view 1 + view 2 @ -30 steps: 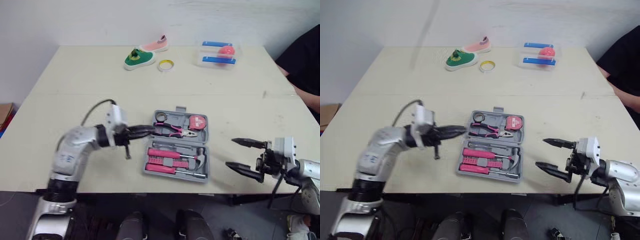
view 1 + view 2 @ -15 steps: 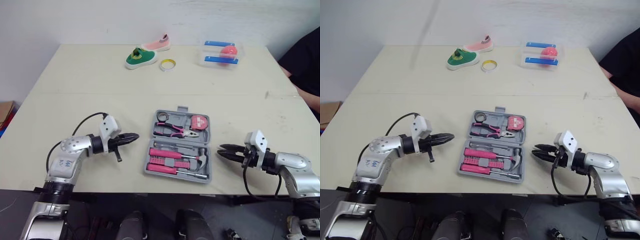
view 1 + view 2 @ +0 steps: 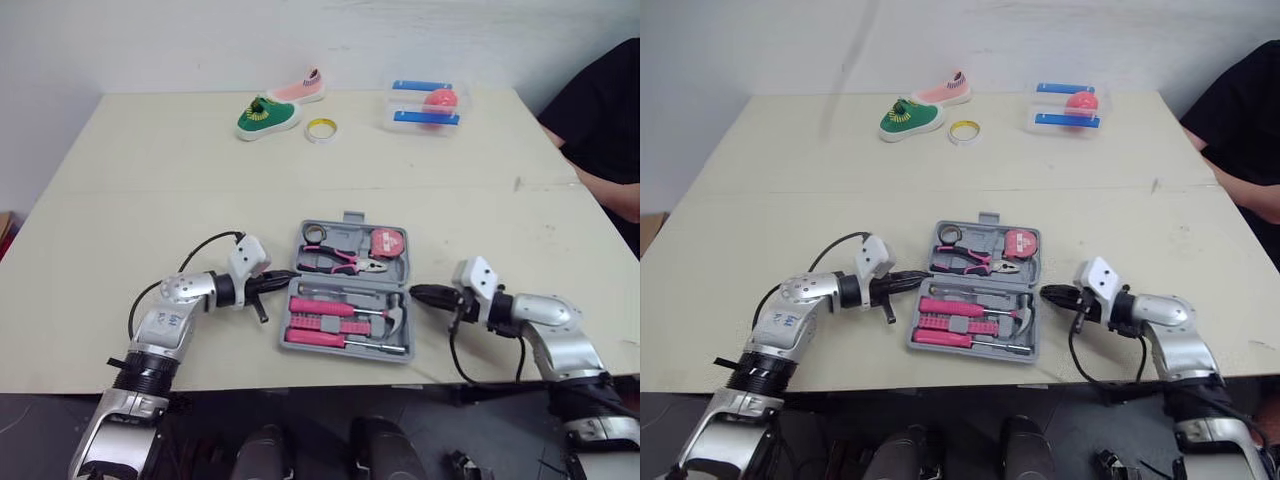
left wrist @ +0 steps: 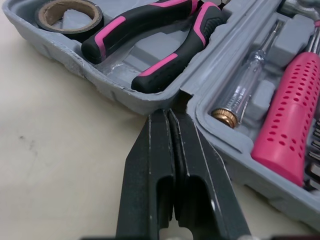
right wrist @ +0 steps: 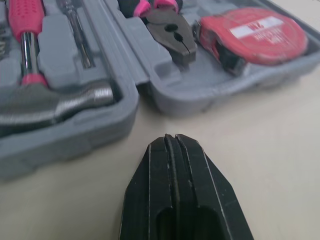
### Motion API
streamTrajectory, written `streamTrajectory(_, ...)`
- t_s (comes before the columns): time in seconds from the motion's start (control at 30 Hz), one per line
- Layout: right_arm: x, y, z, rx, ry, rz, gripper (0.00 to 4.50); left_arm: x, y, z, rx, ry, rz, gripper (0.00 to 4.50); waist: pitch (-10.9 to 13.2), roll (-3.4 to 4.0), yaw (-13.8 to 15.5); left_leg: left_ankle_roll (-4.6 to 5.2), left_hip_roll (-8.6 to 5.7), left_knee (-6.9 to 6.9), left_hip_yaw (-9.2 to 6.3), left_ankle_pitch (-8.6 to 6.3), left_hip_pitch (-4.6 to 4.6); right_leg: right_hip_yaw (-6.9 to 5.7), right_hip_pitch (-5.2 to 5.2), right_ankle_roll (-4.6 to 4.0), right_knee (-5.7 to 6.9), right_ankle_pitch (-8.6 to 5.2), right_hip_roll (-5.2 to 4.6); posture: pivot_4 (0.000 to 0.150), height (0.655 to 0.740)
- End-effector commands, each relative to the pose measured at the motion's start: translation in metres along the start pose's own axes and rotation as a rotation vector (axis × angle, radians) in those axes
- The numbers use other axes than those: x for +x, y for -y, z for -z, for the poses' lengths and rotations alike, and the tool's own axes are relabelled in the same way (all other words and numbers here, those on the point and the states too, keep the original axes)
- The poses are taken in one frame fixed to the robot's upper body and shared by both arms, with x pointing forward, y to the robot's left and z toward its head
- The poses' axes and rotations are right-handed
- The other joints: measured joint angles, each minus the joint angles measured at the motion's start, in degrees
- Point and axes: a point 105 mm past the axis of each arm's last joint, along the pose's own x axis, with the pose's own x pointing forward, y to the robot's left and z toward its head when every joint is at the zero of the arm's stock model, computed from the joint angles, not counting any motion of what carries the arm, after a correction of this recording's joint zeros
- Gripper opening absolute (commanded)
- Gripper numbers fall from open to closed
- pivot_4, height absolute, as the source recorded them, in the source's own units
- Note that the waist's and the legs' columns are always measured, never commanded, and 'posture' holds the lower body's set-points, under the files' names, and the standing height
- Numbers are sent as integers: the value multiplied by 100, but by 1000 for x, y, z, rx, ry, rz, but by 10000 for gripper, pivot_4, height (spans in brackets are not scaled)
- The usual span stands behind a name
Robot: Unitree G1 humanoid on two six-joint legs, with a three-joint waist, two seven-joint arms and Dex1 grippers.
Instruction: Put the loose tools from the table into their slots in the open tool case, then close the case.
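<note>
The pale tabletop [image 3: 150,200] carries the grey plastic tool case [image 4: 100,82] near its front edge, lying open and flat with both halves facing up. From where I stand, the packing part of the job looks done: each moulded slot I can make out holds something, and what remains is to fold one half over and close the case.

The left gripper [image 3: 287,275] has its two black fingers pressed together on nothing, with its tip at the case's left edge, right at the notch where the two halves join. I cannot tell whether it quite touches. The right gripper [image 3: 416,293] is likewise closed and empty, pointing at the same joint from the other side, just short of the wall.

Inside the case:
- In the near half, the pink-handled steel hammer [image 3: 395,318] lies in its bed beside a pink-handled screwdriver [image 3: 320,337].
- In the far half, the black-and-pink pliers [image 3: 345,262] sit beside the red tape measure [image 3: 390,243].
- The small dark roll of tape [image 4: 70,15] is in the far left corner.
</note>
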Motion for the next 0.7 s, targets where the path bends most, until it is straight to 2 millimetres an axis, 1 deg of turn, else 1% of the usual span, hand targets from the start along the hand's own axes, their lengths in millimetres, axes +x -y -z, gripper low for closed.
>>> streamTrajectory(0.03, 13, -4, -8, -20, -13, -39, 206, 2, -5, -7, 16, 10, -17, 0, 0, 0, 10, 0, 0, 0, 0, 0, -1, 0, -1, 0, 0, 0, 0, 1500, 7400)
streamTrajectory(0.07, 17, -3, -10, -24, -14, -40, 206, 1, -5, -7, 0, 13, -22, 0, 0, 0, 8, 0, -2, 0, 0, 0, -1, 0, -1, 0, 0, 0, -1, 1500, 7400)
streamTrajectory(0.13, 25, -1, -16, -29, -10, -42, 206, -5, -2, 0, -29, -4, -19, 0, 0, 0, -11, 1, -2, 1, 0, 0, -1, 1, -1, 0, 0, 0, -3, 1500, 7400)
streamTrajectory(0.23, 31, 5, -21, -46, -14, -30, 206, -11, -1, 4, -49, -6, -39, 0, 0, 0, -39, -3, 3, -2, 1, 0, 1, 6, -3, -2, 3, -1, -1, 1500, 7400)
streamTrajectory(0.33, 35, 10, -28, -39, -11, -24, 206, -22, -16, 5, -85, 32, -159, 0, 0, 0, -39, -4, 3, -2, 1, 0, 0, 11, -4, -3, 4, -2, -2, 1500, 7400)
streamTrajectory(0.4, 34, 13, -29, -42, -20, -18, 206, -23, -19, 6, -93, 36, -184, 0, 0, 0, -16, -4, 2, -2, -1, 1, -1, 23, -5, -3, 4, -2, -4, 1500, 7400)
streamTrajectory(0.5, 28, 22, -30, -29, -28, 19, 206, -26, -24, 9, -85, 24, -216, 0, 0, 0, 10, -4, 0, -2, -2, 0, -4, 27, -7, -3, 3, -2, -6, 1500, 7400)
streamTrajectory(0.53, 24, 28, -33, -14, -16, 48, 206, -31, -27, 11, -82, 17, -234, 0, 0, 0, 14, -3, -2, -2, -2, 0, -5, 27, -8, -3, 3, -1, -6, 1500, 7400)
streamTrajectory(0.57, 18, 33, -34, 0, -10, 77, 206, -37, -29, 12, -88, 16, -251, 0, 0, 0, 13, -2, -3, -2, -1, 0, -6, 26, -8, -3, 2, -1, -7, 1500, 7400)
streamTrajectory(0.63, 3, 48, -39, 50, 27, 163, 206, -57, -38, 14, -93, 27, -306, 0, 0, 0, 8, -1, -3, -3, 0, -1, -7, 26, -11, -3, 2, -1, -9, 1500, 7400)
streamTrajectory(0.7, -10, 48, -35, 151, 7, 150, 206, -71, -40, 14, -104, 43, -327, 0, 1, 1, 7, -2, -2, -6, 0, -2, -9, 28, -15, -3, 1, -1, -9, 1500, 7400)
